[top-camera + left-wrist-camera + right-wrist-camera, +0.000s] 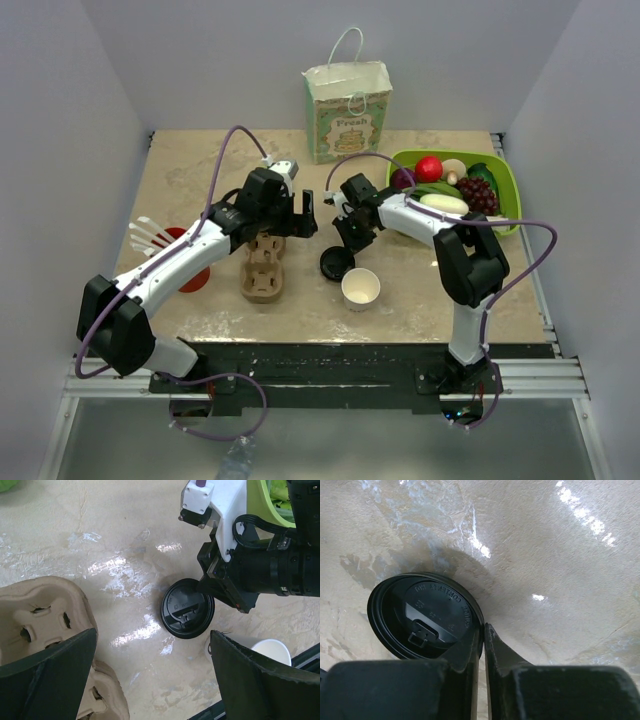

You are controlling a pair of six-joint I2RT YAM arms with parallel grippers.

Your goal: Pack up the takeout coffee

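The takeout coffee cup (360, 288), small, white and bare, stands open near the front middle of the table; it also shows in the left wrist view (272, 650). A loose black lid (337, 263) lies just left of and behind it. My right gripper (346, 246) is shut on the lid's rim (420, 615), with the rim pinched between its fingertips (483, 630). The lid shows its underside and casts a shadow on the table. My left gripper (293, 225) is open and empty, hovering over the top of a brown pulp cup carrier (265, 268), its fingers (50, 680) wide apart.
A paper gift bag (347, 110) stands at the back middle. A green tray (505, 190) of toy fruit and vegetables sits at the right. A red cup (188, 262) of white utensils stands at the left, under my left arm.
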